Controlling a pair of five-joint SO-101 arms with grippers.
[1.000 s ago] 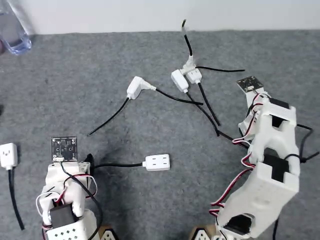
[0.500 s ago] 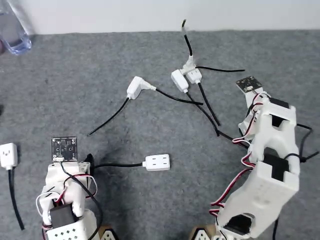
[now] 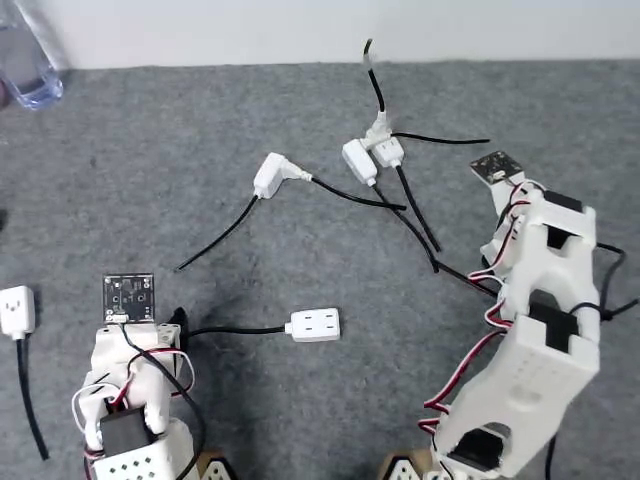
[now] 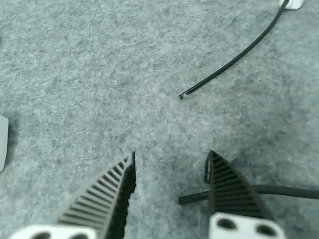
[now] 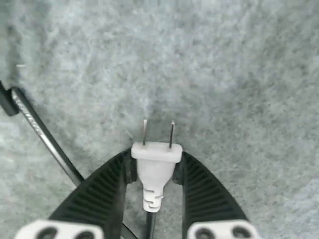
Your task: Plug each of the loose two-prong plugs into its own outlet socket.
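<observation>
My right gripper (image 5: 154,167) is shut on a white two-prong plug (image 5: 155,160), whose prongs point away over the grey carpet. In the high view the right arm (image 3: 540,300) stands at the right side of the table. My left gripper (image 4: 169,167) is open just above the carpet with nothing between its fingers; its arm (image 3: 130,400) is at the lower left. A white outlet socket (image 3: 315,324) lies mid-table on a black cable. A second white socket (image 3: 16,309) lies at the left edge. A white plug (image 3: 270,175) already in a socket lies farther back.
A cluster of white plugs (image 3: 370,152) with tangled black cables lies at the back centre. A cut black cable end (image 4: 180,96) lies ahead of the left gripper, and another cable (image 4: 279,190) runs under one finger. A clear bottle (image 3: 25,70) stands in the back left corner.
The right arm has dipped slightly, its gripper closing further. The left arm and the other plugs and sockets have stayed put.
</observation>
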